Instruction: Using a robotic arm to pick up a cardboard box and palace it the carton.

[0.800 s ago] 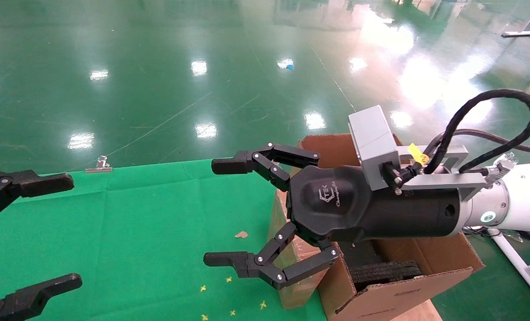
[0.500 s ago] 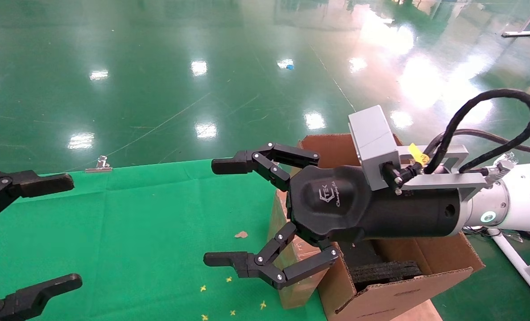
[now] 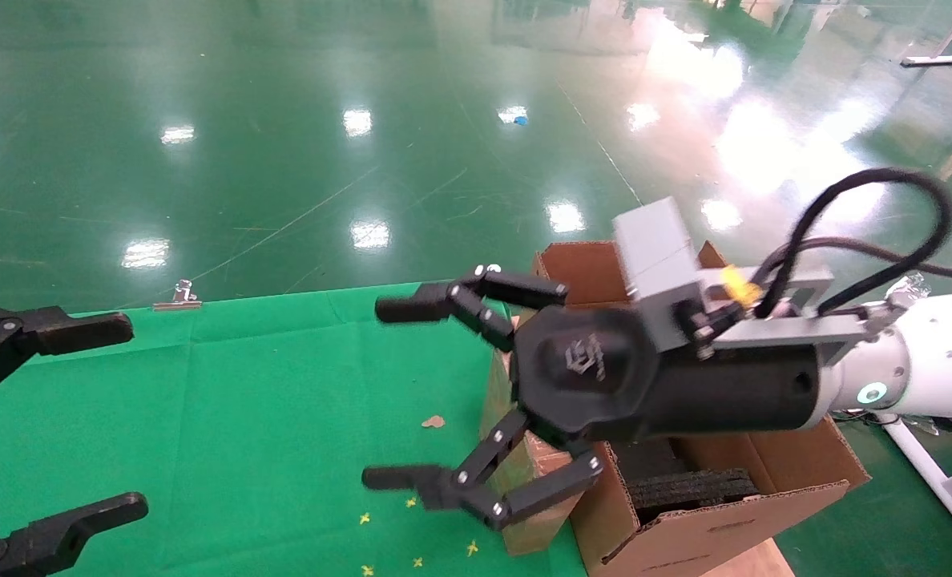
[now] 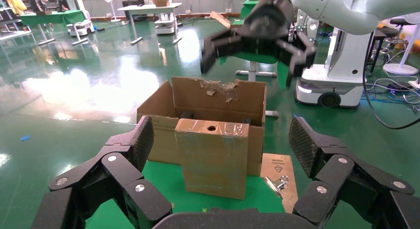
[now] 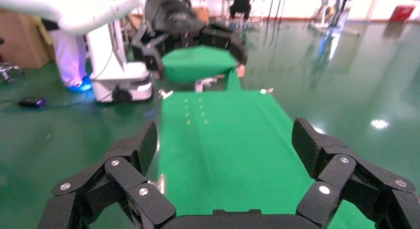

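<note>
The small cardboard box point(image 4: 213, 157) stands upright on the green table, its taped end with the round hole on top, against the outer wall of the large carton point(image 4: 218, 97). In the head view the box point(image 3: 534, 530) is mostly hidden behind my right gripper point(image 3: 373, 393). That gripper is open and empty and hovers above the table just left of the carton point(image 3: 708, 537). It also shows high over the carton in the left wrist view point(image 4: 257, 50). My left gripper point(image 3: 135, 414) is open and empty at the table's left edge, facing the box.
Black foam inserts point(image 3: 692, 485) lie inside the carton; its far flap is torn. A metal binder clip point(image 4: 276, 183) lies on a flat cardboard sheet point(image 4: 280, 164) beside the box. Another clip point(image 3: 178, 296) holds the green cloth point(image 3: 268, 385) at the far edge.
My right gripper has shifted slightly left and down and rolled a little, still open. The left gripper, the box and the carton have not moved.
</note>
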### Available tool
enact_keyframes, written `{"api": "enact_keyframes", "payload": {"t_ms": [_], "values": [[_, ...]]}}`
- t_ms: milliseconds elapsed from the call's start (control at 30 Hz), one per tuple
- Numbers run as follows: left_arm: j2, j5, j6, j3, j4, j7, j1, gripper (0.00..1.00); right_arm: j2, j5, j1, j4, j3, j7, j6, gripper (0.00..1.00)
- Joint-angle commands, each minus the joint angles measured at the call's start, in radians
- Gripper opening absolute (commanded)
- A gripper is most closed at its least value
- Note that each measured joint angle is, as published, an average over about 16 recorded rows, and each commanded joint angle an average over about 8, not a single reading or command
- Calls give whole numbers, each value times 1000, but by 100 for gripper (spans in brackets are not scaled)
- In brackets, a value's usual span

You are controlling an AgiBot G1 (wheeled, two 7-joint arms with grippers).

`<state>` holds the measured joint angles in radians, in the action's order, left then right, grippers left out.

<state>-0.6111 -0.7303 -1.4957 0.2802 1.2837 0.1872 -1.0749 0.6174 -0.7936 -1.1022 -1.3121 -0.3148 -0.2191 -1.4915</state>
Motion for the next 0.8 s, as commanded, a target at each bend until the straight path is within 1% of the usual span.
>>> {"api": "enact_keyframes", "payload": {"t_ms": [33,167,300,433,567,667,800], "values": [[0,0,0,0,0,0,0,100,-1,-11,-2,-11,-7,-11,6,100],[0,0,0,0,0,0,0,100,19,-114,-62,-32,-64,-50,-6,100],[0,0,0,1,0,0,0,100,71,-274,-170,-42,-161,-103,-41,100],[0,0,0,1,-1,-1,0,100,146,-442,-300,-44,-292,-177,-69,100],[0,1,0,1,-1,-1,-1,100,212,-575,-418,-44,-431,-250,-82,100],[0,1,0,1,-1,-1,-1,100,250,-650,-513,-44,-539,-304,-89,100],[1,1,0,2,-1,-1,-1,100,283,-704,-658,-43,-686,-387,-95,100]]}}
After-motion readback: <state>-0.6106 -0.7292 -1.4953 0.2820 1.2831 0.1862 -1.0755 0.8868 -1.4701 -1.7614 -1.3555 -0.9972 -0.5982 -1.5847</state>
